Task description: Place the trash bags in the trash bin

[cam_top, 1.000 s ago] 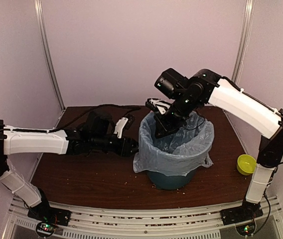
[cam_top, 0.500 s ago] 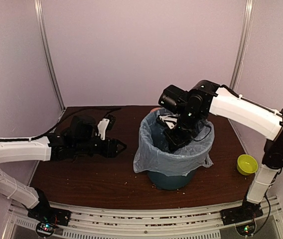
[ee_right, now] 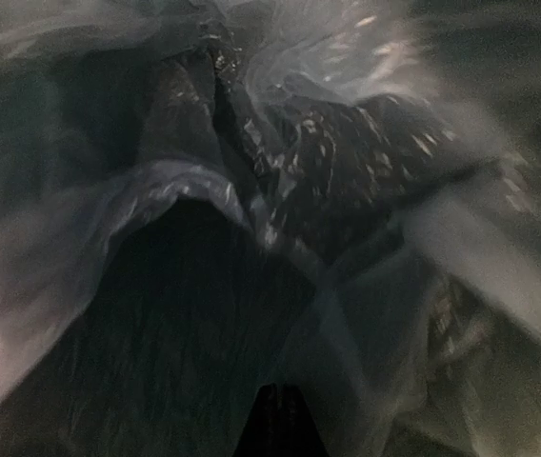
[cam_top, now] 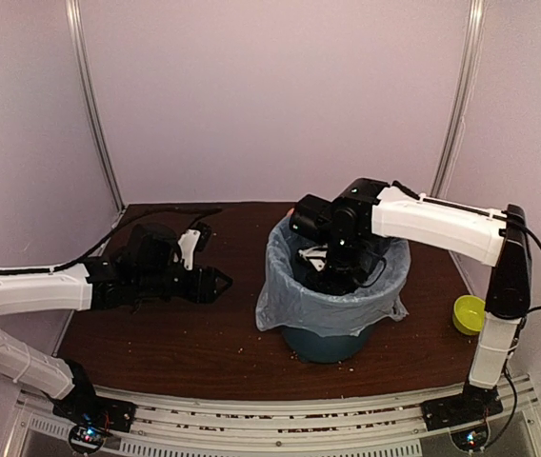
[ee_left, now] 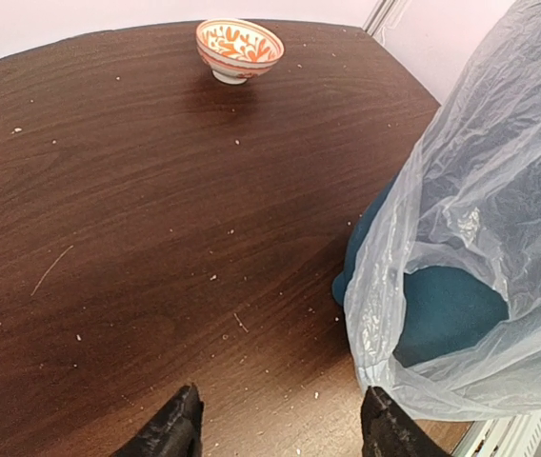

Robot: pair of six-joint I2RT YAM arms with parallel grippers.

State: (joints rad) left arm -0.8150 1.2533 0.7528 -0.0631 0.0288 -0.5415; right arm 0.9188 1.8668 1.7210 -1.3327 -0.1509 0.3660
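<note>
The translucent grey-blue trash bag (cam_top: 285,295) lines the teal trash bin (cam_top: 323,345), its edge draped over the rim and down the outside. My left gripper (cam_top: 221,282) is open and empty, low over the table, left of the bin and apart from it. In the left wrist view the bag (ee_left: 499,190) hangs over the bin wall (ee_left: 442,314) to the right of that gripper (ee_left: 282,430). My right gripper (cam_top: 332,274) reaches down inside the lined bin. In the right wrist view its fingers (ee_right: 280,419) show as one dark tip, shut, amid crinkled bag film (ee_right: 280,143).
A lime-green bowl (cam_top: 470,314) sits at the table's right edge. A small red-patterned bowl (ee_left: 240,48) stands at the far side of the table. Pale crumbs are scattered over the dark wooden table (cam_top: 185,333). Walls close in left, right and behind.
My left gripper has pulled back leftward from the bin's side. My right gripper has moved from over the rim down into the bag-lined bin.
</note>
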